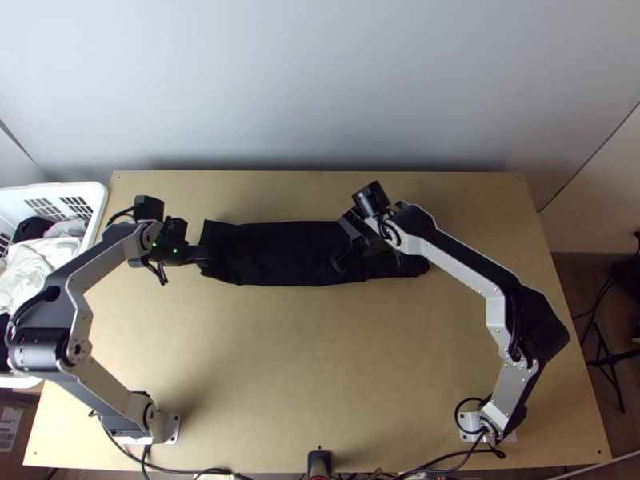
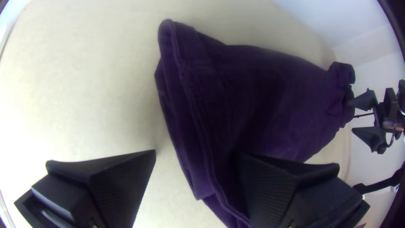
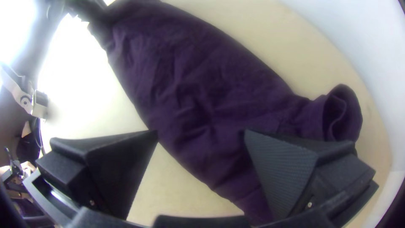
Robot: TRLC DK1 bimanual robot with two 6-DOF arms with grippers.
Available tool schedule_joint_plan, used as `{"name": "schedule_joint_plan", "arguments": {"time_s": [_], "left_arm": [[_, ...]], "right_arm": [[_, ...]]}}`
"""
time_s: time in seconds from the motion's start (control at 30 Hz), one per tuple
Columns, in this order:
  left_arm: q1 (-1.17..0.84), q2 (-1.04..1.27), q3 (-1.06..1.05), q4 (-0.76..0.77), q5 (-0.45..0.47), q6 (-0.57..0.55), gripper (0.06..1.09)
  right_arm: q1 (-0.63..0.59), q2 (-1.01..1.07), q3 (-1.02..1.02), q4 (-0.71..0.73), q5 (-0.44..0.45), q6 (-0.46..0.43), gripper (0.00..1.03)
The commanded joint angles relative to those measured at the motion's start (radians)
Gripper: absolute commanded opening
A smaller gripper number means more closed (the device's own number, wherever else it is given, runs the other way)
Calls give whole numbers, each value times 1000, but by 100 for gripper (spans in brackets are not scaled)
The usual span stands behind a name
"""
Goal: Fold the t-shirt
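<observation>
– How does the t-shirt lie?
– In a long, dark strip across the wooden table, the left gripper at its left end, the right gripper over its right part
– And the white basket?
– At the table's left edge, holding clothes

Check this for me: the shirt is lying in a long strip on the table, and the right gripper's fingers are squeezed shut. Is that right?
Not quite: the right gripper has its fingers wide open, as the right wrist view shows. The shirt is indeed lying in a long strip on the table.
</observation>
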Motion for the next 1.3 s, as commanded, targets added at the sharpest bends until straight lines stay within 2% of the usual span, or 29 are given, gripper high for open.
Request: {"name": "schedule_joint_plan", "arguments": {"time_s": [0.0, 0.27, 0.33, 0.43, 0.63, 0.97, 1.27], "left_arm": [[6, 77, 14, -2, -10, -21, 97], [-46, 179, 127, -11, 5, -86, 96], [-63, 198, 147, -30, 13, -89, 92], [-87, 201, 157, -47, 33, -100, 73], [-109, 149, 155, -71, 60, -116, 11], [-138, -38, 295, -108, 145, -169, 9], [-215, -55, 486, -148, 235, -215, 9]], "right_arm": [[1, -4, -9, -1, -11, 0, 95], [0, 5, -1, 0, -14, 0, 95], [0, 14, 13, 0, -14, -1, 95], [-2, 29, 37, 0, -14, -1, 95], [0, 89, 92, 0, -14, -3, 95], [39, 252, 140, 5, -20, -9, 95], [27, 278, 118, 3, -22, 0, 95]]}}
